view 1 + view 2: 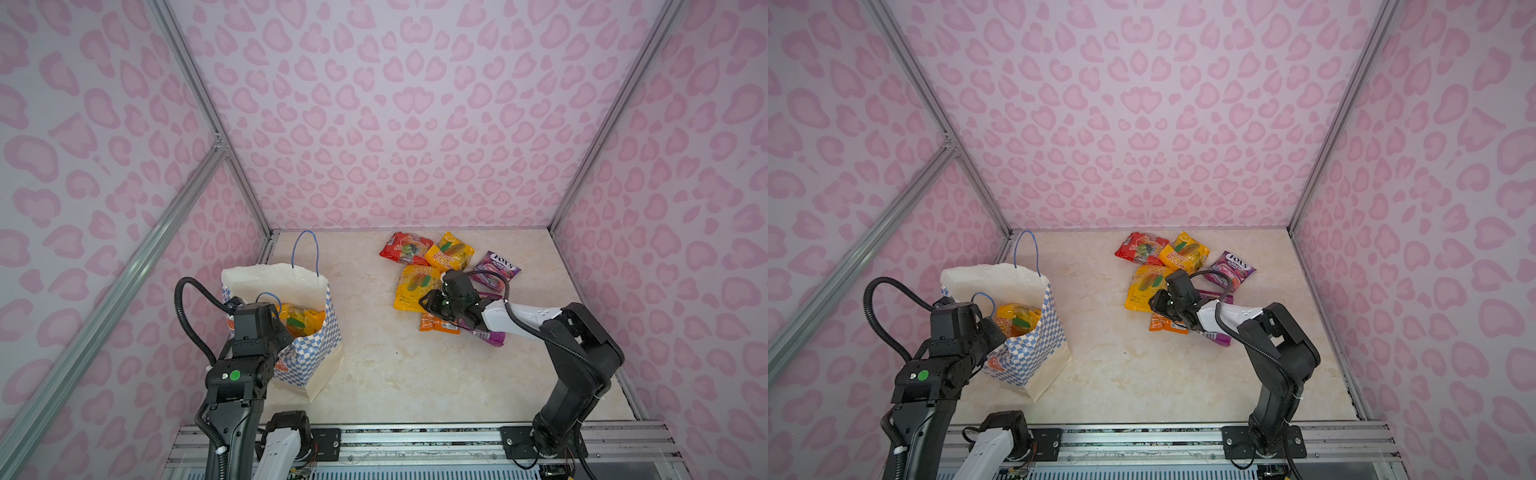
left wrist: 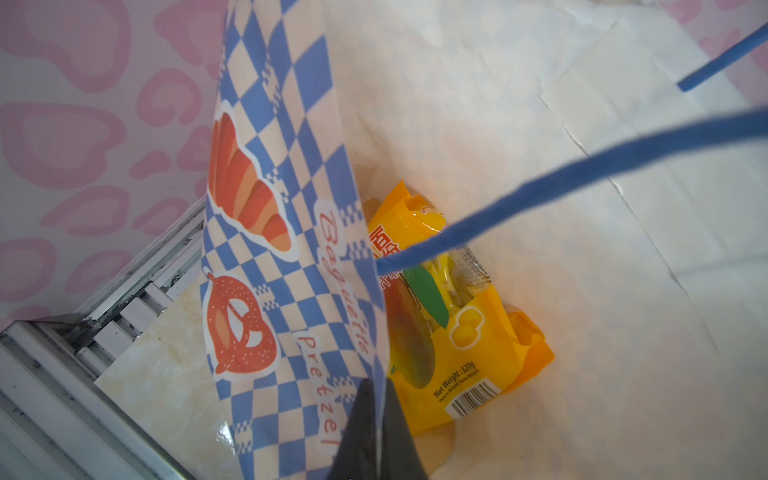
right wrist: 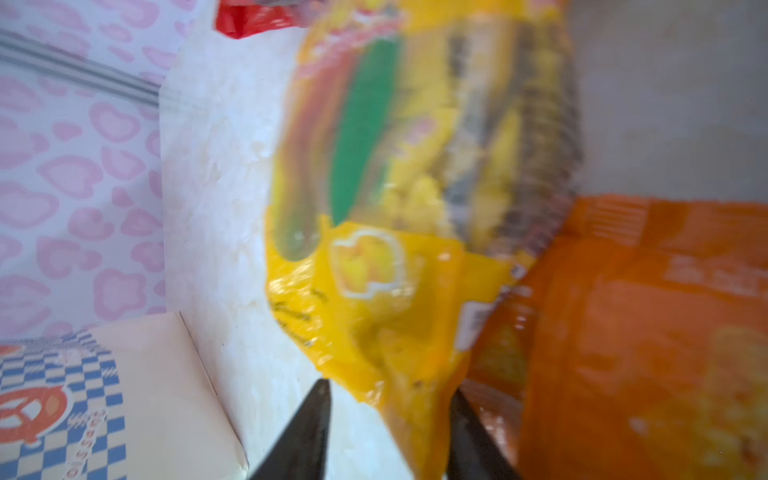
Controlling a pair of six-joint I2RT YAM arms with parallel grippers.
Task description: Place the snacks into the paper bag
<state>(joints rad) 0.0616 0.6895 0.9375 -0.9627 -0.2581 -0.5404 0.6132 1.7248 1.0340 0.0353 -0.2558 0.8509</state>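
Top views first: I see the paper bag (image 1: pixel 309 357) standing at the left of the table (image 1: pixel 395 374). Its mouth is open and one yellow packet in the bag (image 1: pixel 301 320) shows inside. My left gripper (image 1: pixel 289 333) is at the bag's near rim. The other snacks lie in a heap at the back right. There is a red packet (image 1: pixel 405 248), an orange-yellow packet (image 1: pixel 451 251) with "100" on it, and a purple packet (image 1: pixel 496 268) that says "FOX'S". Nearer me lie a flat yellow packet (image 1: pixel 413 289), a small orange packet (image 1: pixel 436 324) and a second purple packet (image 1: pixel 490 336), partly under my right arm. My right gripper (image 1: pixel 428 302) is low at the flat yellow packet's near edge. Left wrist view: the left gripper is pinched tight on the edge of the bag's checkered wall. I read "Baguette" and "Pretzel" beside pastry pictures. The packet inside says "Net Weight: 320g" above a barcode. A blue cord handle (image 2: pixel 582 166) crosses in front. Right wrist view: it is blurry. The fingers (image 3: pixel 307 432) stand apart and let go, with the flat yellow packet's corner between them. The orange packet touches it. I cannot read the writing here.
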